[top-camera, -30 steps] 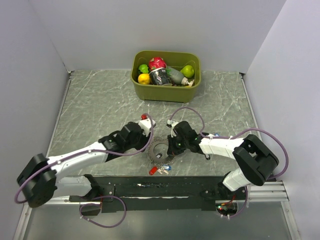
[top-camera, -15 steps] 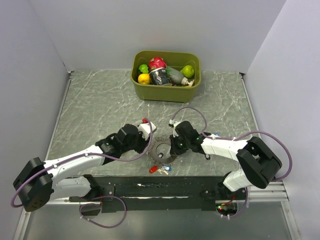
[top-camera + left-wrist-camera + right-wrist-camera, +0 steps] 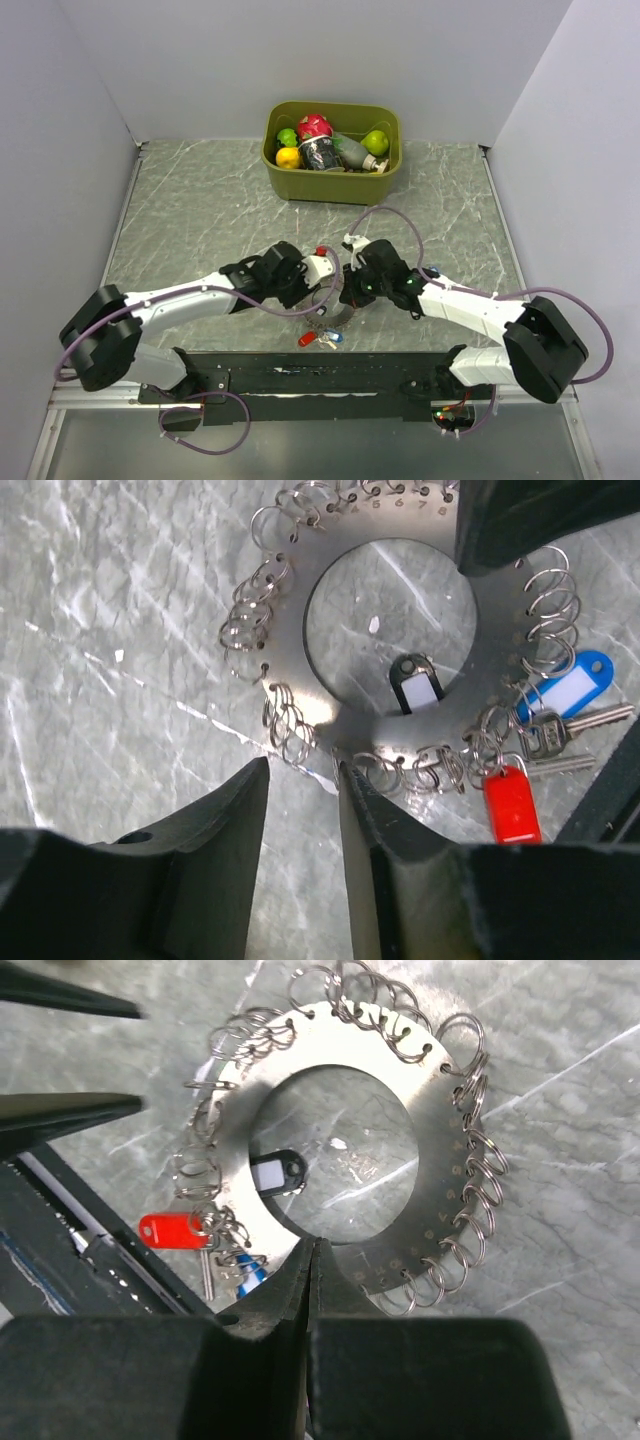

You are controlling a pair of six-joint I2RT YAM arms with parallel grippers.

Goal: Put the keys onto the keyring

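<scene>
The keyring (image 3: 300, 640) is a flat grey disc with a wide hole and many wire rings along its rim. It lies flat near the table's front, and also shows in the top view (image 3: 322, 306) and the right wrist view (image 3: 440, 1190). A black-headed key (image 3: 415, 683) lies in the hole. A blue key (image 3: 572, 683) and a red key (image 3: 510, 805) sit at the rim. My left gripper (image 3: 302, 775) is open by a narrow gap at the disc's edge, with one fingertip (image 3: 345, 780) touching the rim rings. My right gripper (image 3: 315, 1248) is shut, its tips on the disc's band at the hole's edge.
An olive bin (image 3: 330, 183) at the back holds fruit, including a yellow lemon (image 3: 288, 157), and a bottle. A black rail (image 3: 300, 375) runs along the table's front edge just below the keys. Grey walls stand on both sides.
My left gripper has moved right, up to the keyring's edge. My right arm has shifted slightly and stays over the ring. The keys lie where they were.
</scene>
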